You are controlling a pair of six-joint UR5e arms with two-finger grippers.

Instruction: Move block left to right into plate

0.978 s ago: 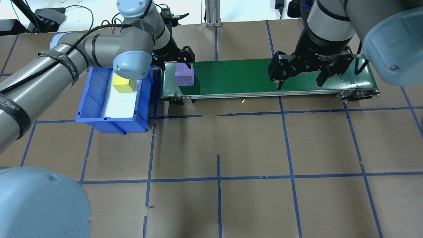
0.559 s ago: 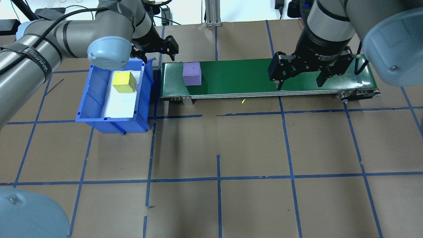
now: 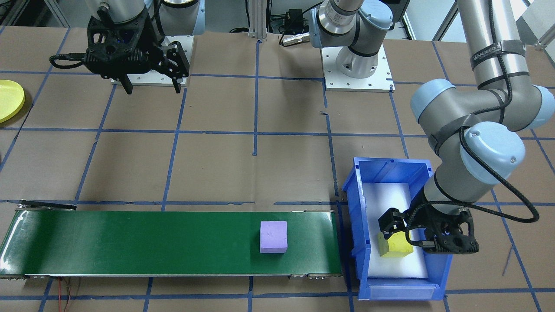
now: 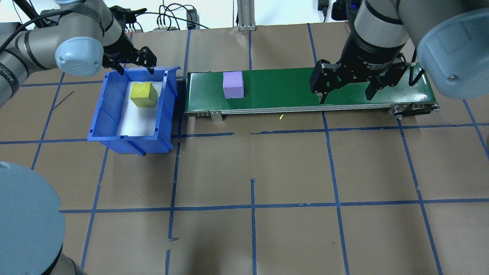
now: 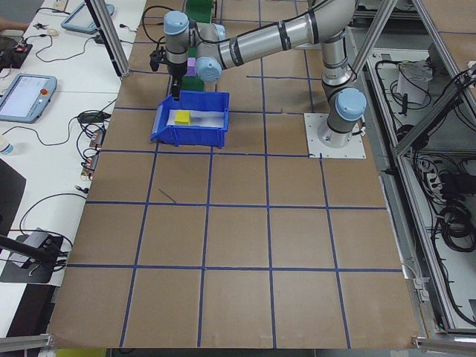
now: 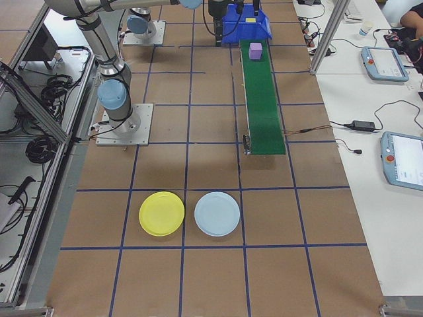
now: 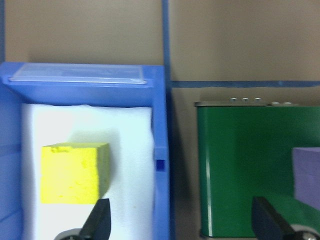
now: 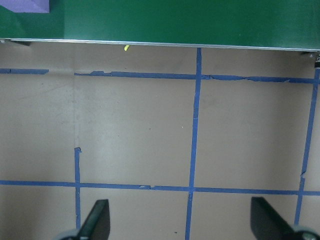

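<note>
A purple block (image 4: 233,84) lies on the green conveyor belt (image 4: 290,86), toward its left end; it also shows as the purple block (image 3: 273,236). A yellow block (image 4: 143,94) sits in the blue bin (image 4: 110,110). My left gripper (image 4: 136,70) hovers open and empty over the bin, near the yellow block (image 7: 72,172). My right gripper (image 4: 346,98) hangs open and empty above the table in front of the belt, well to the right of the purple block. The yellow plate (image 6: 162,213) rests on the table past the belt's right end, also seen as the yellow plate (image 3: 8,100).
A light blue plate (image 6: 217,213) lies beside the yellow one. The bin stands against the belt's left end. A small yellow scrap (image 4: 281,117) lies on the brown paper in front of the belt. Cables and devices sit behind the table's far edge.
My left arm has swung left, from the belt's left end to above the bin. The purple block has travelled right along the belt. The right arm has not moved.
</note>
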